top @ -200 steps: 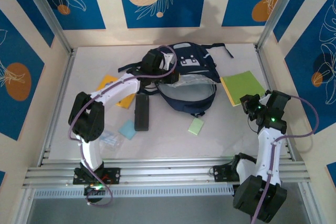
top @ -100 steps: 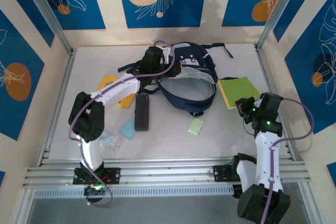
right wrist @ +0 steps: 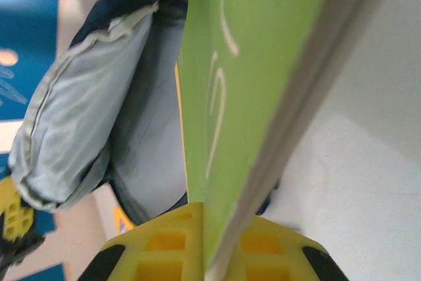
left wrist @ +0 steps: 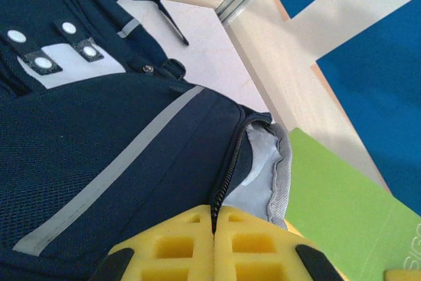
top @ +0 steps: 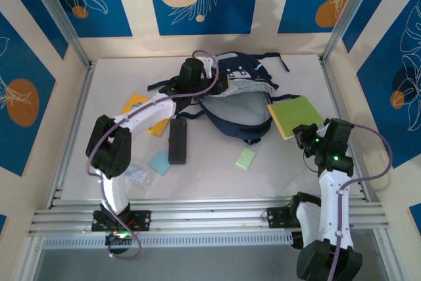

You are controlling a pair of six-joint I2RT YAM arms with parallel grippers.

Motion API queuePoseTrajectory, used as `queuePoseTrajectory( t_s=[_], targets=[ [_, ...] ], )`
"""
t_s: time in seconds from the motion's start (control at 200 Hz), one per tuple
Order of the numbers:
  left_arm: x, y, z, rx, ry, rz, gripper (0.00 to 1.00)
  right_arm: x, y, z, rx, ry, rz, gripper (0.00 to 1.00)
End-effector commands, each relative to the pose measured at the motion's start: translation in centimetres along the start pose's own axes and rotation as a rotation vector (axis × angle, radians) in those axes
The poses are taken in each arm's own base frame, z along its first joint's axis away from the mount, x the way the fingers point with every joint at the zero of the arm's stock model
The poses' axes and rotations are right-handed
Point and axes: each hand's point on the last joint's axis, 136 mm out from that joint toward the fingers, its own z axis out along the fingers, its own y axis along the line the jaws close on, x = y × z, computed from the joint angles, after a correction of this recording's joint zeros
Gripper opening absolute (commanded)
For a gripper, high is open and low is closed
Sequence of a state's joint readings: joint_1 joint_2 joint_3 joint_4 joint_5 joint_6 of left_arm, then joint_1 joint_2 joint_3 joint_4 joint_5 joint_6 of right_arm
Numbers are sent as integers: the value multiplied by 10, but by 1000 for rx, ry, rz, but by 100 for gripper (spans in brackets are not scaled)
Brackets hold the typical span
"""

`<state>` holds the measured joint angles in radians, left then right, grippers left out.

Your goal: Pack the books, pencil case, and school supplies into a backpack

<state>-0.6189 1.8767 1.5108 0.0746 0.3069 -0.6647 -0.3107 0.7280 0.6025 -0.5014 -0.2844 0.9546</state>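
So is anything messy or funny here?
Nothing looks spilled or broken. The large lime-green book sits askew, pinched at its edge by the right claw, and the left claw pinches the open rim of the navy blue fabric backpack.

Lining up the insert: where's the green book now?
In the top view the green book is at right, pinched in the right gripper, its left corner next to the backpack.
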Motion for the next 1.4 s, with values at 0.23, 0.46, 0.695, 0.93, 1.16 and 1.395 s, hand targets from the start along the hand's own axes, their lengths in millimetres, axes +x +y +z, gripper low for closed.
queuePoseTrajectory(
  t_s=[0.23, 0.46, 0.695, 0.93, 1.16, 1.395],
  targets=[
    [-31, -53, -18, 174, -123, 16, 0, 56, 73, 51, -257, 128, -31, 0],
    [-26, -64, -25, 202, -122, 8, 0, 67, 104, 110, -282, 164, -5, 0],
    [-23, -71, -31, 210, -124, 9, 0, 61, 128, 162, -313, 102, 19, 0],
    [-20, -69, -29, 208, -121, 4, 0, 71, 110, 211, -224, 117, 115, 0],
    [-20, -64, -29, 178, -124, 17, 0, 79, 104, 197, -184, 196, 112, 0],
    [-16, -56, -24, 151, -118, 31, 0, 61, 103, 144, -193, 164, 55, 0]
  ],
)
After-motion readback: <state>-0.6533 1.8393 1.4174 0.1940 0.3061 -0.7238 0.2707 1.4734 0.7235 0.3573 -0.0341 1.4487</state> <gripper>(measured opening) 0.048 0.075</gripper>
